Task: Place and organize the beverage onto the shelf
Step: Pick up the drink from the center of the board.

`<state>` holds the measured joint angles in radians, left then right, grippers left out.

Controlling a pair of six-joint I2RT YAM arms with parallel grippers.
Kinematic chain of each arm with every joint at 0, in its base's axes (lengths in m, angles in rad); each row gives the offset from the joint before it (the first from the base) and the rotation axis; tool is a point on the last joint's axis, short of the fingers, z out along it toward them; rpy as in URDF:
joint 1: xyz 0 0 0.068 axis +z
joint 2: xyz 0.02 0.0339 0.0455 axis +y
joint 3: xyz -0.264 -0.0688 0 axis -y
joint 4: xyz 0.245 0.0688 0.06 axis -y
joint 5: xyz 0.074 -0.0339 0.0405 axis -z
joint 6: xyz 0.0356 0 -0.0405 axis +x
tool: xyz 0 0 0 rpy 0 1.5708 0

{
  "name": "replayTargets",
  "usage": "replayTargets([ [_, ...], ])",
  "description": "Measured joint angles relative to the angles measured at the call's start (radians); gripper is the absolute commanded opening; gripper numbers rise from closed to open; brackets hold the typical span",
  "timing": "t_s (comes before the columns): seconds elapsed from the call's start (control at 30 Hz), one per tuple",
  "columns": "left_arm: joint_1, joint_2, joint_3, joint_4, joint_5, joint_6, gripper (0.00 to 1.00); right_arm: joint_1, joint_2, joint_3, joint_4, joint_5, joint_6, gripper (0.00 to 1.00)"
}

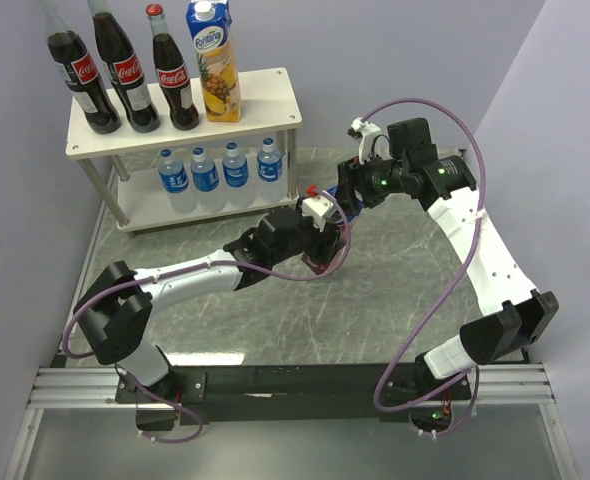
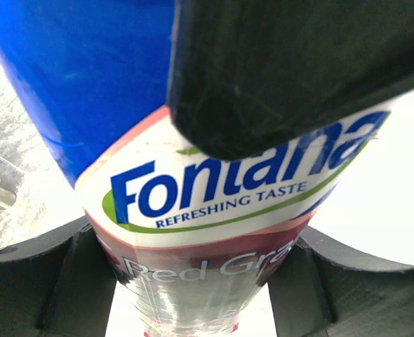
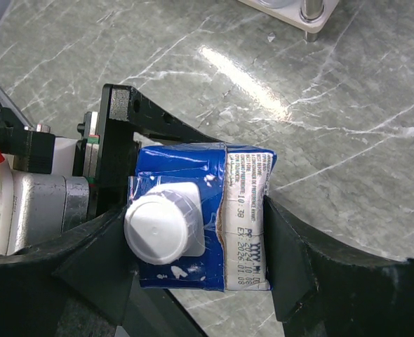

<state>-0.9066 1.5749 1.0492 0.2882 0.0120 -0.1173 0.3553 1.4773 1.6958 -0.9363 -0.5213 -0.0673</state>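
Note:
The purple juice carton [image 2: 214,203], labelled Fontana Red Grape, is held above the table in front of the shelf [image 1: 265,90]. My left gripper [image 2: 193,281] is shut on its body. My right gripper [image 3: 196,246] is shut on its blue top [image 3: 242,210], beside the white cap [image 3: 161,223]. In the top view the two grippers meet around the carton [image 1: 333,248], left gripper [image 1: 320,225] and right gripper [image 1: 350,195]. Three cola bottles [image 1: 130,70] and the yellow carton [image 1: 215,65] stand on the top board. Several water bottles [image 1: 220,170] stand on the lower board.
The shelf stands at the back left against the wall. A shelf foot [image 3: 309,10] shows at the top of the right wrist view. Marbled grey table [image 1: 405,290] surrounds the arms. A metal rail [image 1: 275,385] runs along the near edge.

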Motion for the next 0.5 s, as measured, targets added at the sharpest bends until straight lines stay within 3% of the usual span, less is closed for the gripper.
replayTargets([
  [0.27, 0.001, -0.009, -0.018, -0.012, 0.013, 0.001, 0.35, -0.011, -0.019, 0.01, 0.032, -0.04, 0.041, 0.75],
  [0.5, 0.0, 0.003, -0.087, -0.195, 0.036, 0.002, 0.35, -0.022, -0.092, 0.076, 0.137, -0.112, 0.092, 0.76],
])
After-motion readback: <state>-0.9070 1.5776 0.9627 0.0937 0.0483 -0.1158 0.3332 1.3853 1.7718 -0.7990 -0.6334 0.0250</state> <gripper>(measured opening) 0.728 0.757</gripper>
